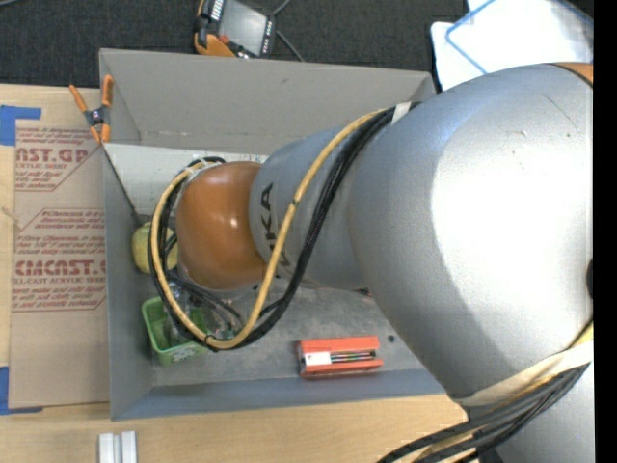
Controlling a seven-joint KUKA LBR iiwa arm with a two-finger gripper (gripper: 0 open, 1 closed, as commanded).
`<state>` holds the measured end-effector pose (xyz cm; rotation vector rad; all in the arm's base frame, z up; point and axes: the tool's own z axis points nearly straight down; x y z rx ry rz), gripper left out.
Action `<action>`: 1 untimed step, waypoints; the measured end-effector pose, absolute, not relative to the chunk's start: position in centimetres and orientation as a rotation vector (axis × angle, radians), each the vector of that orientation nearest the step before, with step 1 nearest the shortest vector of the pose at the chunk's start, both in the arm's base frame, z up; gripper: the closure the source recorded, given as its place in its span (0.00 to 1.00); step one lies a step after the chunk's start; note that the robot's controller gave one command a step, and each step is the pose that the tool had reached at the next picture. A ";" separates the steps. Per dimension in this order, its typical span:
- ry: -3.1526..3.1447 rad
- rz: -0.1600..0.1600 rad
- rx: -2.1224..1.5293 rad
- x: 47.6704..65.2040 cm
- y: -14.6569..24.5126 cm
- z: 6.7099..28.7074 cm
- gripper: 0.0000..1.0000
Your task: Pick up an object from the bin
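The small green thing point(164, 334), boxy with a raised rim, lies low in the bin's point(241, 95) 7 o'clock corner, close to the left wall and the near wall. From where I stand the claw point(190, 318) sits right above or against its right edge, tucked under the round orange cover point(217, 225) and a loop of cables point(246, 328), so I cannot tell whether it is released or clenched, nor whether it has anything in it.

I'd judge this to be the reach-down step: the arm point(463, 210) is deep in the bin and nothing looks lifted. The next move calls for settling squarely on the green thing, closing on it, then rising straight up.

At 9 o'clock a pale yellow rounded thing point(144, 247) sits against the left wall, just beside the orange cover. At 6 o'clock a flat red box point(337, 357) lies along the near wall, well apart from the claw.

Room is tight. Two walls hem the green thing in, so sideways travel toward 8 o'clock risks a knock. The open floor lies toward 5 o'clock, between the cables and the red box, and upward is the clean way out.
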<state>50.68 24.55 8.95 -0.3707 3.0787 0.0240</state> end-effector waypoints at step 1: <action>3.041 0.054 -0.337 49.0 23.1 8.3 1.00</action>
